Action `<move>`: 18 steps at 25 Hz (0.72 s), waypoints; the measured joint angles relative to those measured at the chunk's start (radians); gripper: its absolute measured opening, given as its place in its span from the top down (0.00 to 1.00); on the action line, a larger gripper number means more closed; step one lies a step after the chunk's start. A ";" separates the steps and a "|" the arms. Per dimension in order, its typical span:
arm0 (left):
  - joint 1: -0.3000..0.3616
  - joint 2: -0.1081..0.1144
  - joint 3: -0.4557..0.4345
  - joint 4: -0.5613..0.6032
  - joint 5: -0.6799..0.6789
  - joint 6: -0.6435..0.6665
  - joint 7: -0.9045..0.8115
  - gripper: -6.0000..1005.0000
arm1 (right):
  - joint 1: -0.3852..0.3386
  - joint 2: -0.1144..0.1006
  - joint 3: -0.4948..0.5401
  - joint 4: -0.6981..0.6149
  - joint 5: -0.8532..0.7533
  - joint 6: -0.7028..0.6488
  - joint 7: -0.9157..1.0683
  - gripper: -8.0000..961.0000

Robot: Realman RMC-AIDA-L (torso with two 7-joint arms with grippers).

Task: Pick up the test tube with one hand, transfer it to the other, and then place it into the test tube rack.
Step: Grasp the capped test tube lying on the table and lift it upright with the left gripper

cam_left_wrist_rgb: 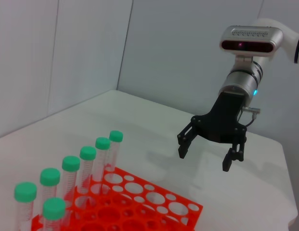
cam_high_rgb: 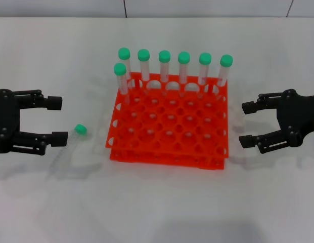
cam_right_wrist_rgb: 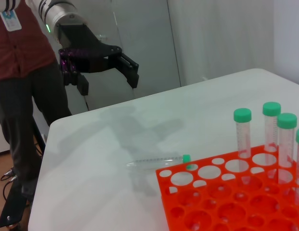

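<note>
At the far left of the head view the left gripper point(cam_high_rgb: 56, 119) hovers over the white table point(cam_high_rgb: 157, 202), its two black fingers spread wide and holding nothing. It points inward toward the rack, which suits a sideways reach at something lying low beside it. In the right wrist view this same gripper point(cam_right_wrist_rgb: 108, 72) hangs above the table edge, with a green light showing on its silver wrist.

Just inside its lower finger lies the test tube point(cam_high_rgb: 69, 147), flat on the table with its green cap toward the rack and its clear body running back toward the near edge. It sits between the gripper and the rack, near both but touching neither, as far as the head view shows; the clear plastic is faint against the white surface, so its tail end is hard to place.

Next comes the test tube rack point(cam_high_rgb: 169, 131), orange-red and two-tiered, standing square in the middle. Seven green-capped tubes point(cam_high_rgb: 184, 68) stand upright along its far side, leaving the nearer holes free to take another.

At the right, the right gripper point(cam_high_rgb: 247, 124) mirrors the left, jaws wide and empty, facing the rack. It looks placed to receive the tube in a handover. No pick has begun yet.
</note>
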 joint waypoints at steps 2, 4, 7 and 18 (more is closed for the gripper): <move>-0.001 0.000 0.000 0.000 -0.001 0.000 0.000 0.12 | 0.000 0.000 0.001 0.000 0.000 -0.001 -0.001 0.11; -0.002 0.000 0.000 0.000 -0.002 0.000 0.000 0.12 | -0.001 0.000 0.001 0.000 0.000 -0.001 -0.002 0.11; -0.003 0.000 0.001 0.000 -0.003 0.001 0.000 0.13 | -0.002 0.001 0.002 0.000 0.000 -0.001 -0.003 0.11; -0.002 0.004 -0.002 0.003 0.000 -0.004 -0.016 0.13 | -0.002 0.005 0.014 0.000 0.001 0.000 -0.006 0.11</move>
